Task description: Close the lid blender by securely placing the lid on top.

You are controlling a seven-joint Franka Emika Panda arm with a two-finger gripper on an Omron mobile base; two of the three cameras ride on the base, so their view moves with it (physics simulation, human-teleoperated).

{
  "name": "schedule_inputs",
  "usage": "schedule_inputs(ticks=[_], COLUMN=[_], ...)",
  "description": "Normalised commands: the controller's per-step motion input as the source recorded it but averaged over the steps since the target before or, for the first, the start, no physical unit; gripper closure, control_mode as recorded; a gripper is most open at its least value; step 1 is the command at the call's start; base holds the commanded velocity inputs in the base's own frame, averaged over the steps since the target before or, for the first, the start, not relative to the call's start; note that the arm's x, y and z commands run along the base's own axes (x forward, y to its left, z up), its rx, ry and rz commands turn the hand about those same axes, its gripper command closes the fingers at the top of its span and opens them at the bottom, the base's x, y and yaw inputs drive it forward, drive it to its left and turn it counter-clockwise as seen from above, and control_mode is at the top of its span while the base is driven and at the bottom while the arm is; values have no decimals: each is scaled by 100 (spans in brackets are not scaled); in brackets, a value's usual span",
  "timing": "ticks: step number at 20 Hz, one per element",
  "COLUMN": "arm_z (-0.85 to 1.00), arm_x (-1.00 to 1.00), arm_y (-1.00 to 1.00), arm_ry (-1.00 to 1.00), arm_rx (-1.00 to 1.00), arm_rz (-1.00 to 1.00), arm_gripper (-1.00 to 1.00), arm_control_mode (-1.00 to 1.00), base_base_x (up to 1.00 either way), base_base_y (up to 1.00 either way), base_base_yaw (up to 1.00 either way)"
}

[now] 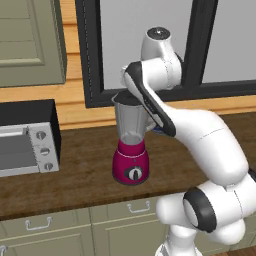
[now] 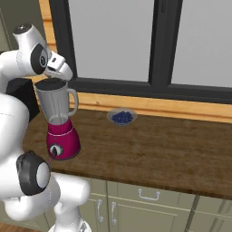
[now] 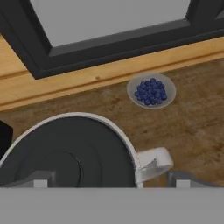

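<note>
1. Broadly, the wooden desk [image 2: 172, 149] runs beneath a dark-framed window [image 2: 158, 50], with pale green cabinets [image 2: 136, 204] below its front edge.
2. The white arm [image 1: 200, 145] bends up from the base and arches over the blender, its hand sitting just above the jar's rim in both base views.
3. A black-and-silver toaster oven [image 1: 27, 142] stands at the desk's left, well apart from the blender.
4. The blender [image 1: 131, 145] stands upright on the desk near its front edge: a magenta base with a black round dial, and a clear grey tapered jar whose side handle points to the right in the right base view.
5. The lid [image 3: 65, 153] lies flat on top of the jar, a black round disc filling the rim, seen from straight above in the hand view; the jar's pale rim shows as a thin ring around it and the handle juts out at its right.
6. A small dish of blue berries [image 3: 151, 91] sits on the desk by the window sill, apart from the blender.
7. The fingers [image 3: 110, 183] are spread wide, one tip at each side of the hand view's lower edge, and they pinch nothing; the lid lies between them and below.
</note>
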Motion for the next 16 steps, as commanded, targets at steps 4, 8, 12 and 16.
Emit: schedule_inputs(ticks=[4, 8, 12, 16], arm_z=[6, 0, -3, 0], arm_x=[-48, -57, -31, -4], arm_y=[-93, -100, -81, -38], arm_ry=[-18, -14, -6, 0], arm_rx=[14, 18, 6, 0], arm_rz=[0, 0, 0, 0], arm_gripper=[-100, -100, -100, -100], arm_control_mode=[-100, -100, -100, -100], base_base_x=[0, 0, 0, 0], base_base_y=[0, 0, 0, 0], base_base_yaw=[0, 0, 0, 0])
